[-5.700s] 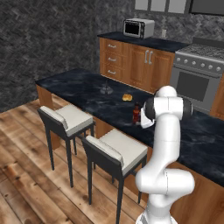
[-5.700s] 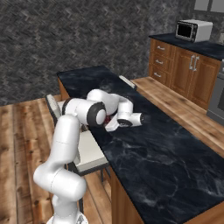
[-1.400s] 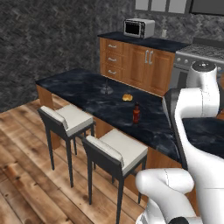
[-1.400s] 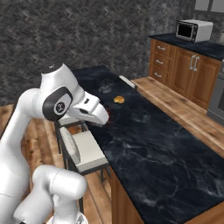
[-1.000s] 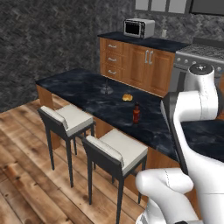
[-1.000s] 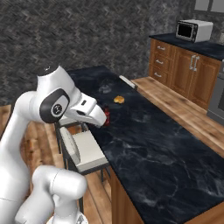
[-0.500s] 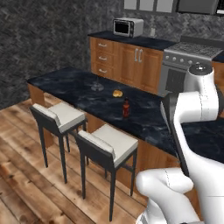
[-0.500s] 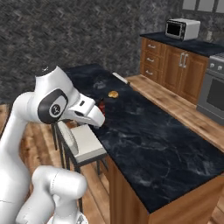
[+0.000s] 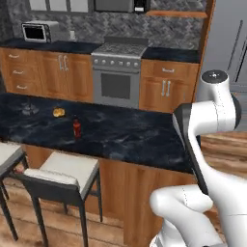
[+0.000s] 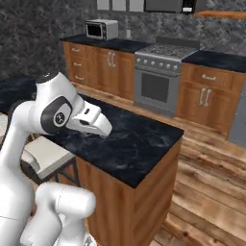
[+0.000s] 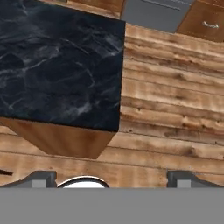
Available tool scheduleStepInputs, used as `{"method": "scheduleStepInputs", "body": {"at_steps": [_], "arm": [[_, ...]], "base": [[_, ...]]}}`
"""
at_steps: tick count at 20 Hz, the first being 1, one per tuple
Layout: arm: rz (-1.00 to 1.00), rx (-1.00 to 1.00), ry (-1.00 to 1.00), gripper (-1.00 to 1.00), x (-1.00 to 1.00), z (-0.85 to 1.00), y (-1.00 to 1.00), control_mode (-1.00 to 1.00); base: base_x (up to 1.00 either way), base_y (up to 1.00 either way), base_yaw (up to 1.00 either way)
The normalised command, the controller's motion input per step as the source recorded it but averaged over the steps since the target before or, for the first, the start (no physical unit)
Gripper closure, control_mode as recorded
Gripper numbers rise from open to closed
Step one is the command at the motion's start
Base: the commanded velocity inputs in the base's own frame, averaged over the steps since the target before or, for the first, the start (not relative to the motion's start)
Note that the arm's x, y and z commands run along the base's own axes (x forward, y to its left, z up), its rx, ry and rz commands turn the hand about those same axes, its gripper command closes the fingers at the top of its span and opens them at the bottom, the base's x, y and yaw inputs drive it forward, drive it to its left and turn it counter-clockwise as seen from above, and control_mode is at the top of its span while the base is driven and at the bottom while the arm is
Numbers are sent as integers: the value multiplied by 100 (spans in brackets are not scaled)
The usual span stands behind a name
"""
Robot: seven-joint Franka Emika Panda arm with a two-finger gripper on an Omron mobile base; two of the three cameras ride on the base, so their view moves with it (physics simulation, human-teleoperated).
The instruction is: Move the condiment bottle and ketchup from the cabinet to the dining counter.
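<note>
Left base view. We see the white arm folded up at the right, its elbow high. The dining counter [image 9: 125, 137] runs across the middle: a long black slab with pale marble veins on a warm wooden base. A small dark brown-red bottle, the condiment bottle [image 9: 76, 128], stands upright on the slab toward its left part, apart from a small orange item [image 9: 59, 112] and a dark glass-like object [image 9: 30, 109] farther left. Two padded stools [image 9: 65, 172] with dark frames stand against the near edge. Beyond the far edge stands a steel stove [image 9: 117, 79] between wooden drawer units, and a microwave [image 9: 37, 32] at far left.

Right base view. We see the arm's hand section [image 10: 91, 120] held over the counter's near left part, above the slab and not touching it. The counter's right end is a square corner, with open plank floor [image 10: 211, 192] to its right and behind it.

Hand view. The gripper [image 11: 113, 177] stands with its jaws spread fully wide; the two dark fingertips [image 11: 43, 177] rise at the bottom edge with nothing between them, and it holds nothing. Below it we see the counter's square corner, its wooden side panel, and bare wooden planks extending right.
</note>
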Motion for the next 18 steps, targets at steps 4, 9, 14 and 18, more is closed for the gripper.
{"method": "scheduleStepInputs", "body": {"at_steps": [4, 9, 14, 18], "arm": [[0, 0, 0, -100, 0, 0, 0, 100], [0, 0, 0, -100, 0, 0, 0, 100], [0, 0, 0, -100, 0, 0, 0, 100], [0, 0, 0, -100, 0, 0, 0, 100]], "base": [[0, 16, -89], [0, 16, -90], [0, 10, -96], [0, 7, -99]]}}
